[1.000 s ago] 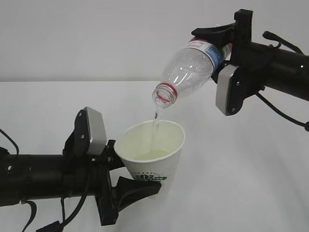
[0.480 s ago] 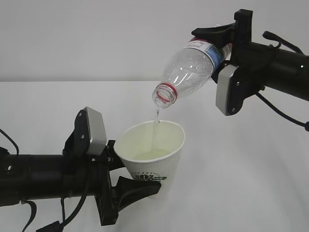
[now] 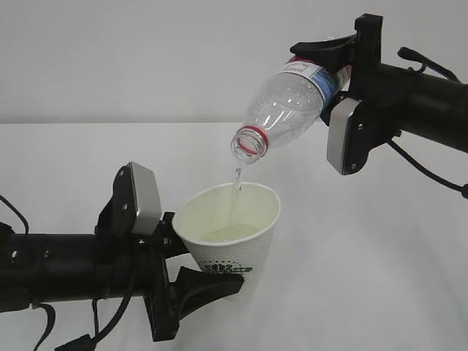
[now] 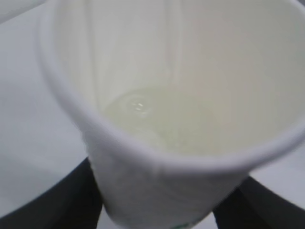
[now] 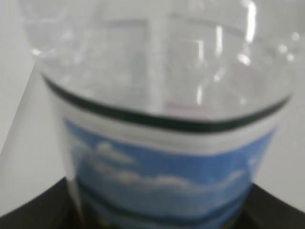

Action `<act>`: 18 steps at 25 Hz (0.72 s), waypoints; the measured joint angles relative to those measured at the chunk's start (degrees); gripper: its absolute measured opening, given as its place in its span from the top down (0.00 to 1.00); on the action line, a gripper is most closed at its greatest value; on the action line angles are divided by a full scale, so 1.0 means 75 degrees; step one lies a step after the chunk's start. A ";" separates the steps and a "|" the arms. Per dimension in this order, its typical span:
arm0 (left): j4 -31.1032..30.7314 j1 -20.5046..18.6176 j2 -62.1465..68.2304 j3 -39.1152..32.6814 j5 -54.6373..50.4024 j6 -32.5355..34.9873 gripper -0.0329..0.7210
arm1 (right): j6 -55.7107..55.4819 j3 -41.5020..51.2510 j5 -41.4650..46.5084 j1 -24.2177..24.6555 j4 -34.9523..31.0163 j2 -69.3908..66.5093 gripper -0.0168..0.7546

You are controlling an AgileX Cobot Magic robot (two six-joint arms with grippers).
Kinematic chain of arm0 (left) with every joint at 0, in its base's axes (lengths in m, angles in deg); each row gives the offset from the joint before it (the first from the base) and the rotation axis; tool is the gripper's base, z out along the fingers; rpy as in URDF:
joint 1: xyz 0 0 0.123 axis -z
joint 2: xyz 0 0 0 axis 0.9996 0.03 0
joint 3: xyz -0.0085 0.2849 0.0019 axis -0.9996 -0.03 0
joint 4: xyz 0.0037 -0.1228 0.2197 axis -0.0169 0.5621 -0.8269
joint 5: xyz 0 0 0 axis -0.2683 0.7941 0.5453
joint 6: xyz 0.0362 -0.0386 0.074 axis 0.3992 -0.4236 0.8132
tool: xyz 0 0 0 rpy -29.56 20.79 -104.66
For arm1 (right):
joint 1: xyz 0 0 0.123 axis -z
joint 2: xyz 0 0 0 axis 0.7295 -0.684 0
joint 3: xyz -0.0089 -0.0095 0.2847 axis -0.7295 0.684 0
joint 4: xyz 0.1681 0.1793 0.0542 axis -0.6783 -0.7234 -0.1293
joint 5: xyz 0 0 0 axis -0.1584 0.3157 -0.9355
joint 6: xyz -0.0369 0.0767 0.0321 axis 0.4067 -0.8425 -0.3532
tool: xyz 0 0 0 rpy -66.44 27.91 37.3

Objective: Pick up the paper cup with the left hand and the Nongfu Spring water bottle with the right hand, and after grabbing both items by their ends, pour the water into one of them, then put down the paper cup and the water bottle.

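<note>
- A blurred close-up of the Nongfu Spring water bottle (image 5: 157,119) fills the frame, reaching away from the claw.
- Its clear ribbed plastic lies farthest from the claw.
- Nearer the claw, a label shows blue sky with white clouds.
- Dark claw parts flank the bottle's near end on both sides.

A plain white table (image 3: 365,241) fills the lower part of the exterior view from nine o'clock across to three o'clock, its far edge a level line. Behind it, toward twelve o'clock, stands a bare pale grey wall (image 3: 146,58), evenly lit and unmarked.
</note>
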 joint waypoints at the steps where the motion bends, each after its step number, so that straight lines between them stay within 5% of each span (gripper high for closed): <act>1: 0.0000 0.0000 0.0000 0.0000 0.0000 0.0000 0.33 | 0.0019 0.0000 0.0000 0.0000 0.0000 0.0000 0.41; 18: 0.0000 0.0000 0.0000 0.0000 0.0000 0.0000 0.34 | 0.0195 -0.0015 0.0000 0.0000 -0.0203 0.0000 0.41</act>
